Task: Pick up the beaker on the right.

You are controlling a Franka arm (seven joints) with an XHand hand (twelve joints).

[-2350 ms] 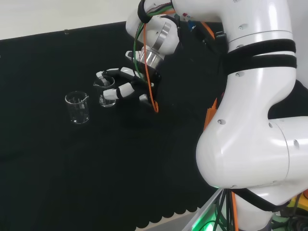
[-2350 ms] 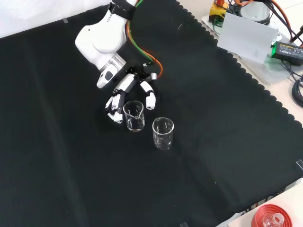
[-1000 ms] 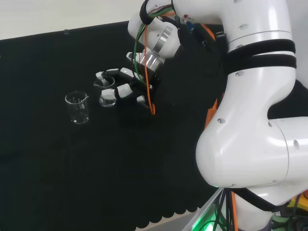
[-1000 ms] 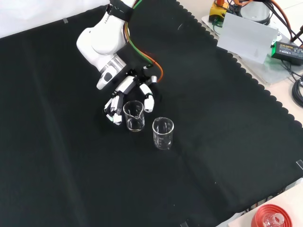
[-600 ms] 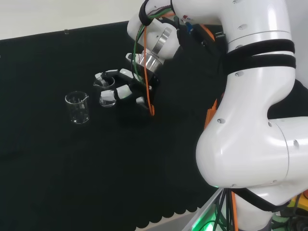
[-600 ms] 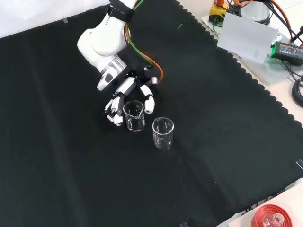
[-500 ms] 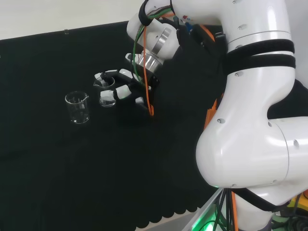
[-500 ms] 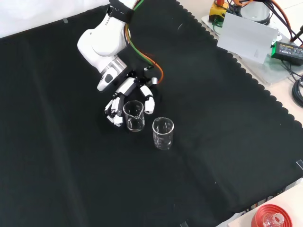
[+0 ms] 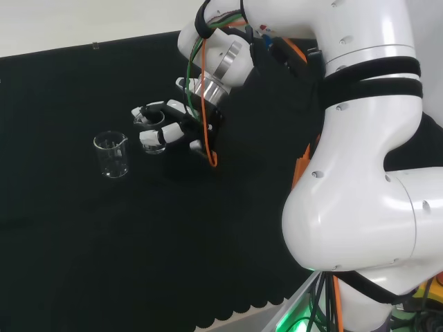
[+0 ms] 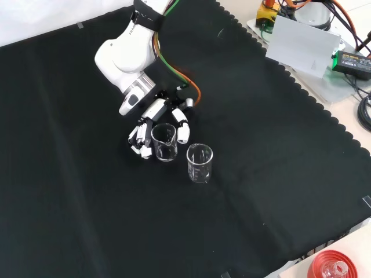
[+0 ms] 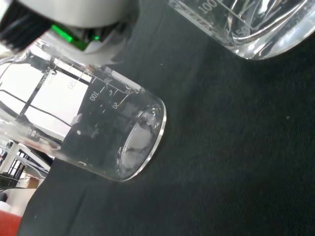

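Note:
Two clear glass beakers stand on the black cloth. In the head view the right beaker (image 9: 154, 131) sits between the fingers and thumb of the hand (image 9: 181, 124), which curl round it from both sides. The left beaker (image 9: 112, 154) stands apart, free. In the front view the hand (image 10: 157, 111) comes from above onto the upper beaker (image 10: 164, 142), fingers (image 10: 139, 139) on its left and the thumb on its right; the other beaker (image 10: 199, 164) stands below and to the right. The wrist view shows the held beaker (image 11: 246, 24) very close and the other beaker (image 11: 113, 142) beyond it.
The arm's white links (image 9: 360, 173) take up the right of the head view. In the front view a grey box (image 10: 304, 46) and cables lie off the cloth at top right, and a red ribbed ring (image 10: 333, 267) sits at the bottom right corner.
The hand has shifted a little toward the right beaker and its fingers have curled closer round it. Both beakers stand where they were.

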